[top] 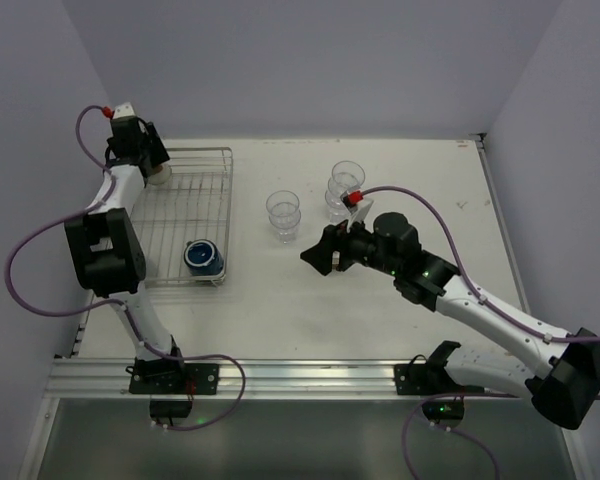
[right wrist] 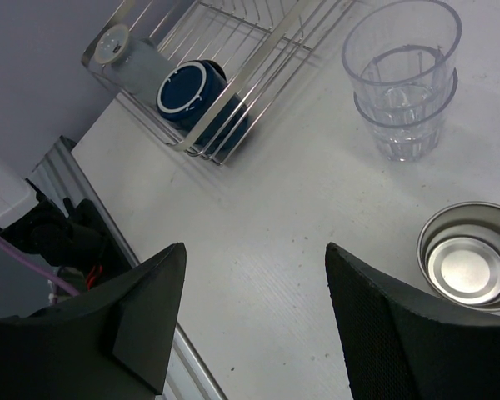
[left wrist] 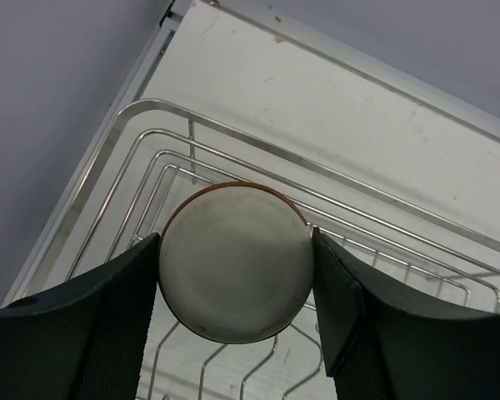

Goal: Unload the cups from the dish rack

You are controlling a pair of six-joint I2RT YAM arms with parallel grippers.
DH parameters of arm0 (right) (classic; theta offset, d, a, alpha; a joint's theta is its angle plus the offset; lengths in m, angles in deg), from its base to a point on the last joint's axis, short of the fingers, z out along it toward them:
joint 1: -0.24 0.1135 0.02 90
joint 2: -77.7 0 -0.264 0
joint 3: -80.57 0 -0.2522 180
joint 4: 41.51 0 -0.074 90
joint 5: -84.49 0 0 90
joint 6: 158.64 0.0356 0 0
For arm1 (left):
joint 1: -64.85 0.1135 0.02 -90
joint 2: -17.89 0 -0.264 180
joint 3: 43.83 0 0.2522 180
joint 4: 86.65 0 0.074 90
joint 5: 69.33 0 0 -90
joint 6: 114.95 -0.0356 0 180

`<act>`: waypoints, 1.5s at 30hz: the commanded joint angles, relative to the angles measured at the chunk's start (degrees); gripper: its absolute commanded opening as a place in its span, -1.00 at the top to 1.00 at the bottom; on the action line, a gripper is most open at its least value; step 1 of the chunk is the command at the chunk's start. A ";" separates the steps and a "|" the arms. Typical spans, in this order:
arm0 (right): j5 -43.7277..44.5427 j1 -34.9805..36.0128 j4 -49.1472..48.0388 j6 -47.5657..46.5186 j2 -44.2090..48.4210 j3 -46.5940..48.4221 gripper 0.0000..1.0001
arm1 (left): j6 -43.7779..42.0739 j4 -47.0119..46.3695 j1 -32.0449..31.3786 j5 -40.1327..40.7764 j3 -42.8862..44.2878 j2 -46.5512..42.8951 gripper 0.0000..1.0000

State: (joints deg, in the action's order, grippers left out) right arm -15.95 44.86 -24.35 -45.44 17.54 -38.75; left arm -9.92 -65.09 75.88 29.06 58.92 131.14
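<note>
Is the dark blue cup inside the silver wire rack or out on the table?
Inside. The dark blue cup sits in a near corner of the silver wire rack, within its raised sides.

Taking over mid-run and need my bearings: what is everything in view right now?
table: 1, white, under everything
dish rack: 1, silver wire, left side of the table
tan cup with cream base: 1, brown rim, far-left corner of the rack, base toward the left wrist camera
navy mug: 1, dark blue, near-right corner of the rack
pale blue cup: 1, apparently on its side in the rack beside the navy mug
clear tumblers: 2 stacks, clear, on the table right of the rack
grey cup: 1, grey, on the table, seen only from the right wrist
left fingers: 2, black, closed on the tan cup with cream base
right fingers: 2, black, open, empty
</note>
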 commanded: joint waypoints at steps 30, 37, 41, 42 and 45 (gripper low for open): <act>-8.02 -0.41 -30.12 16.36 -8.83 6.08 -0.68 | 47.20 -42.06 -18.40 -41.69 -49.35 -58.93 0.42; -10.21 -1.29 -29.50 14.77 -10.15 9.68 -0.66 | 49.83 -47.77 -24.03 -42.75 -51.63 -59.55 0.42; -11.80 -1.29 -30.37 14.42 -11.12 11.09 -0.61 | 51.33 -50.85 -27.19 -42.57 -53.30 -58.85 0.43; -12.23 -1.29 -31.08 14.94 -11.29 11.00 -0.58 | 51.77 -51.55 -28.24 -42.57 -53.65 -58.76 0.43; -13.20 -1.47 -34.68 17.48 -11.73 10.74 -0.28 | 51.68 -52.53 -29.66 -42.39 -54.45 -58.85 0.41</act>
State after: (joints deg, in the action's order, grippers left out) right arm -27.44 43.66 -52.90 -29.20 6.48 -30.03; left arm 39.89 -111.78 47.46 -12.39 5.04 72.43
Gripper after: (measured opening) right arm 0.685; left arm 0.704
